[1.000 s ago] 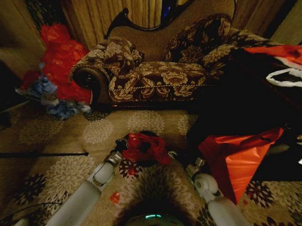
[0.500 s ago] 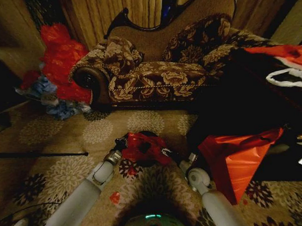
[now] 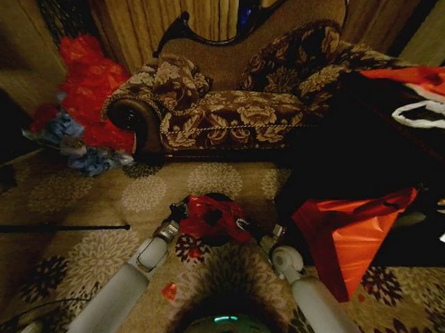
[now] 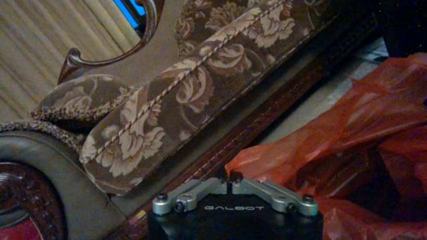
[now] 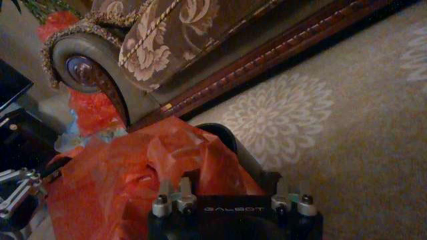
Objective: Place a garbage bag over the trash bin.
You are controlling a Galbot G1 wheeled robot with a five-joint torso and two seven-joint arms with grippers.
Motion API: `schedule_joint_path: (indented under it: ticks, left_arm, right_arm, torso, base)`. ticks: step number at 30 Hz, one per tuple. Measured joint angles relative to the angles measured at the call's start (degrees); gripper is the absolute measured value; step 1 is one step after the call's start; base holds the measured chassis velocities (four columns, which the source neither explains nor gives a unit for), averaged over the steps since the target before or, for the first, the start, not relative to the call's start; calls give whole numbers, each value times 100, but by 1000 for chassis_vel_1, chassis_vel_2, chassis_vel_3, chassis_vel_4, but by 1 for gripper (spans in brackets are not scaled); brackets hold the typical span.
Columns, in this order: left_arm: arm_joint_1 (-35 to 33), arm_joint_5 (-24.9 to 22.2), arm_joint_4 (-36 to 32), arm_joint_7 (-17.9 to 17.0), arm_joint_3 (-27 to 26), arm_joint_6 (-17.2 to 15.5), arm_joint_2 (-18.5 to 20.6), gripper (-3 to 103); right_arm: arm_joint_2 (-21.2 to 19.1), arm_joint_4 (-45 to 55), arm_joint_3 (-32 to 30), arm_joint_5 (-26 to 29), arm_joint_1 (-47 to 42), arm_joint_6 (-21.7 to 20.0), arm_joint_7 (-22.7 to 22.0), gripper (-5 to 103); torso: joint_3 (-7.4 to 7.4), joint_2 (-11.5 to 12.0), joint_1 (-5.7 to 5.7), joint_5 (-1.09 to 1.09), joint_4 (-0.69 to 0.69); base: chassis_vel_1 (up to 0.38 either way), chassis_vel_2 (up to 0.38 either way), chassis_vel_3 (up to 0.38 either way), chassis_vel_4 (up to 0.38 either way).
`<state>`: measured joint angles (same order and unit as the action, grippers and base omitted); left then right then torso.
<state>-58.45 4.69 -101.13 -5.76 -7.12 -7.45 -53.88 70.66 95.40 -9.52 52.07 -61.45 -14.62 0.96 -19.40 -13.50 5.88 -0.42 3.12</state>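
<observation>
The red garbage bag (image 3: 213, 216) lies crumpled over the small black trash bin (image 3: 218, 197) on the carpet in front of me. My left gripper (image 3: 180, 210) is at the bag's left edge. In the left wrist view its fingers (image 4: 230, 176) meet at the rim of the red film (image 4: 360, 130). My right gripper (image 3: 248, 226) is at the bag's right side. In the right wrist view it (image 5: 230, 192) stands open, with the bag (image 5: 133, 165) and the bin's dark wall (image 5: 230, 147) between and just ahead of its fingers.
A floral sofa (image 3: 227, 100) stands behind the bin. A heap of red and blue bags (image 3: 88, 91) sits at its left end. At the right, a large orange-red sheet (image 3: 349, 231) hangs from a dark table (image 3: 368, 154). A black rod (image 3: 60, 228) lies on the carpet at the left.
My right arm has swung left and forward, bringing its gripper up against the bag's right side. The left arm and the bag have stayed put.
</observation>
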Motion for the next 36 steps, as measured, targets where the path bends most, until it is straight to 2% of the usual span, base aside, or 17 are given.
schedule_joint_path:
  ticks: [2, 3, 6, 11, 14, 19, 30, 36]
  left_arm:
    - [21, -18, 0, 8, 1, -6, 12, 0]
    - [21, -18, 0, 8, 1, -6, 12, 0]
    - [36, -45, 15, 12, 1, -9, 21, 0]
    - [42, -61, 30, 13, 1, -13, 25, 0]
    - [67, -83, 59, 29, 18, -27, 26, 0]
    - [84, -98, 64, 55, 32, -37, 39, 0]
    - [220, -359, -7, 76, 8, -94, 174, 0]
    - [401, -578, -58, 70, -5, -176, 272, 0]
  right_arm:
    - [12, 3, 21, -45, 24, 10, 16, 47]
    - [12, 3, 21, -45, 24, 10, 16, 47]
    - [50, -33, 54, -187, 78, 48, 25, 31]
    - [75, -47, 71, -361, 92, 88, 30, 20]
    - [152, -125, 117, -600, 119, 267, -136, 5]
    - [161, -165, 101, -646, 119, 288, -145, 1]
    - [-6, -131, 103, -1596, 195, 469, -66, 0]
    - [-4, -201, 182, -1734, 418, 483, -138, 0]
  torso:
    - [0, 0, 0, 0, 0]
    - [0, 0, 0, 0, 0]
    - [0, 0, 0, 0, 0]
    - [0, 0, 0, 0, 0]
    - [0, 0, 0, 1, -1]
    - [0, 0, 0, 1, 0]
    - [0, 0, 0, 0, -1]
    - [0, 0, 0, 1, -1]
  base:
    - [0, 0, 0, 0]
    - [0, 0, 0, 0]
    - [0, 0, 0, 0]
    - [0, 0, 0, 0]
    - [0, 0, 0, 0]
    - [0, 0, 0, 0]
    - [0, 0, 0, 0]
    - [0, 0, 0, 0]
